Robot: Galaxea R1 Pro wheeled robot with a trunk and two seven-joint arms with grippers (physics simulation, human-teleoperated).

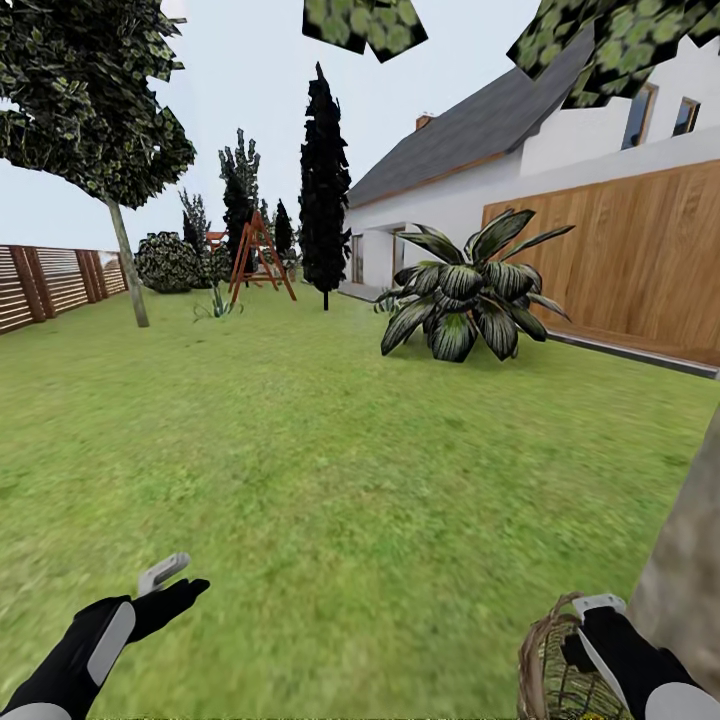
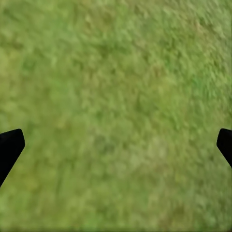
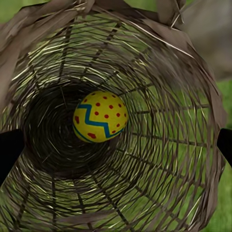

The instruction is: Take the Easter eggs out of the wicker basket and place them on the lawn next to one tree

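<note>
The right gripper (image 3: 116, 145), jaws wide, points into the basket (image 3: 183, 145) at one egg (image 3: 100, 116); at 7 o'clock the left gripper (image 2: 116, 145) hangs wide over lawn (image 1: 330, 460)

Rough woven wicker basket (image 3: 159, 72); smooth glossy painted egg (image 3: 100, 116).

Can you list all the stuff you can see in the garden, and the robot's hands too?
Easter egg: one, yellow with red dots and a blue zigzag, inside the basket.
Wicker basket: one, brown, bottom right on the grass.
Lawn: green, all around.
Thick trunk: one, grey-brown, beside the basket.
Leafy plant: one, dark green, by the wooden wall.
Swing frame: one, orange-brown, far back.
House: one, white, right.
Fence: brown, left.
Left gripper: open, over grass.
Right gripper: open, at the basket's mouth.
</note>
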